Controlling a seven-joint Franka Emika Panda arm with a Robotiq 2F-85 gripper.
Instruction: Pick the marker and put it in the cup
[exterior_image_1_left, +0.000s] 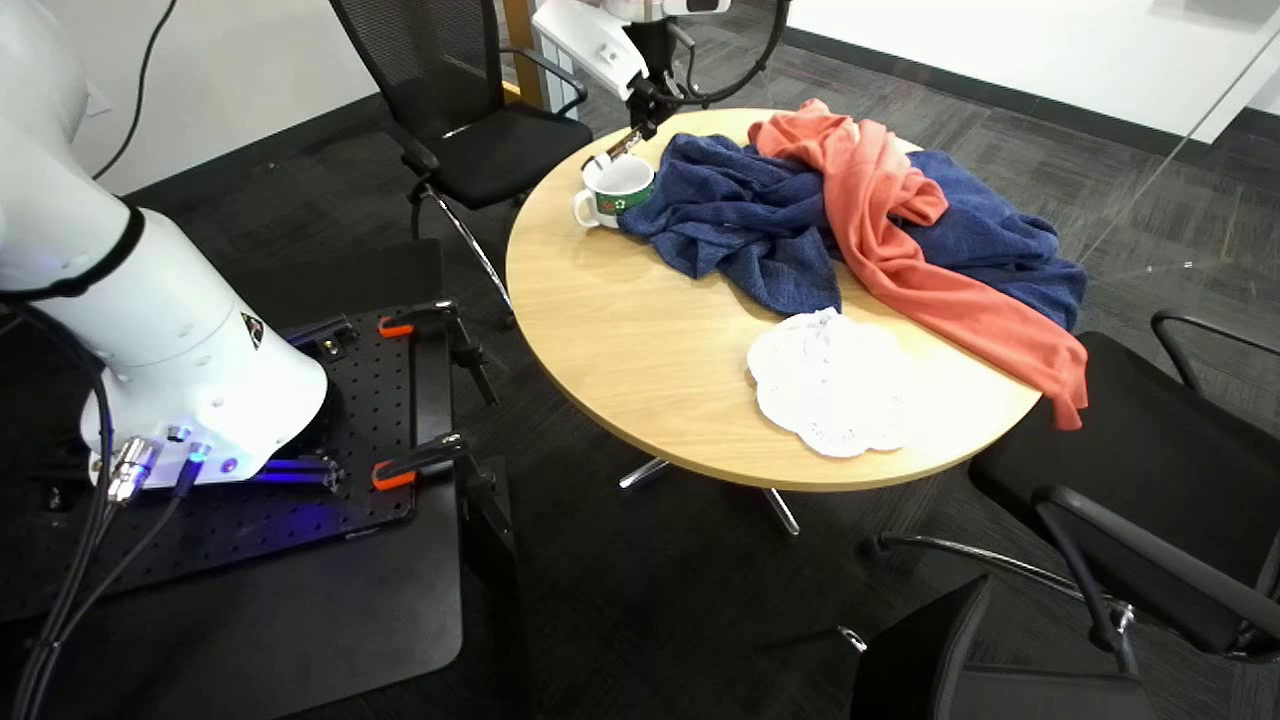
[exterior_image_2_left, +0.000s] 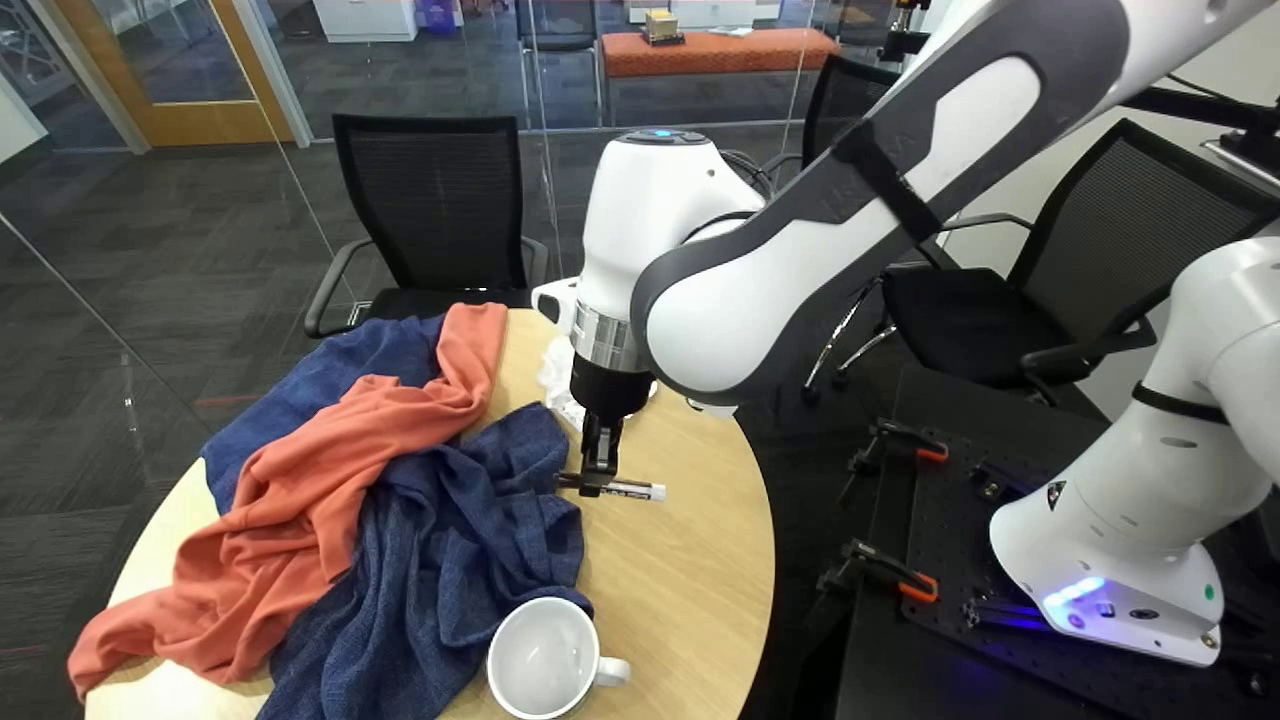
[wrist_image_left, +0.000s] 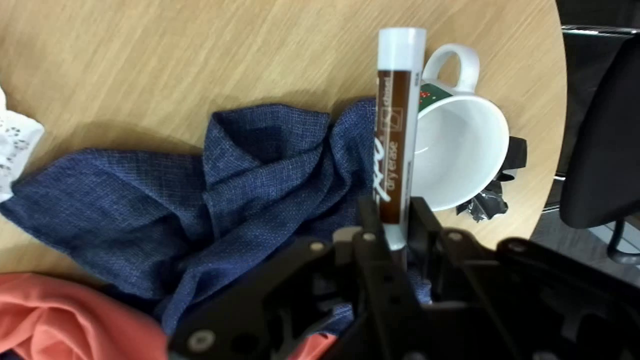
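The gripper (wrist_image_left: 395, 215) is clamped on a brown dry-erase marker (wrist_image_left: 394, 130) in the wrist view, white end poking forward, a white cup (wrist_image_left: 465, 150) on the wooden table (wrist_image_left: 150, 60) just to its side. In an exterior view I see that white end line up with the cup's rim, while a lacy doily (exterior_image_1_left: 835, 385) lies farther along the table. In an exterior view the marker juts out both sides of the grip, apart from the cup, near a blue cloth (exterior_image_2_left: 430, 560) with a coral cloth (exterior_image_2_left: 300, 500) draped across it.

The blurred hand (wrist_image_left: 395, 216) seemingly grips the brown marker (wrist_image_left: 398, 125).
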